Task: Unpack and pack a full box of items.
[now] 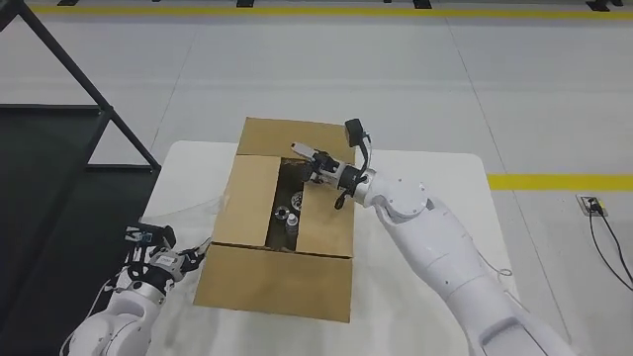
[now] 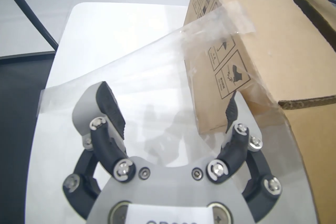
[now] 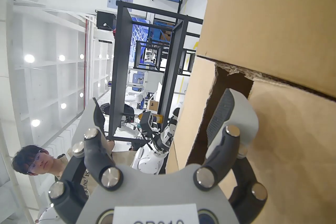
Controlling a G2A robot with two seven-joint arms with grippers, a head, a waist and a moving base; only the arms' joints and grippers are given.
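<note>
One cardboard box (image 1: 252, 203), flaps part-open, mid-worktop (image 1: 188, 173), bottles (image 1: 292, 222) inside. Left gripper (image 2: 170, 93): fingers spread, beside box's corner, over clear plastic sheet (image 2: 131, 70). Right gripper (image 3: 162, 101): fingers spread at the flap gap.

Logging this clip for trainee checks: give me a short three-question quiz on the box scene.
1. True or false: the left gripper is shut.
2. What clear sheet hangs off the box? A) plastic B) string C) cloth
3. Which gripper is at the box's top flaps?
Key: 1 false, it is open; 2 A; 3 the right gripper.
</note>
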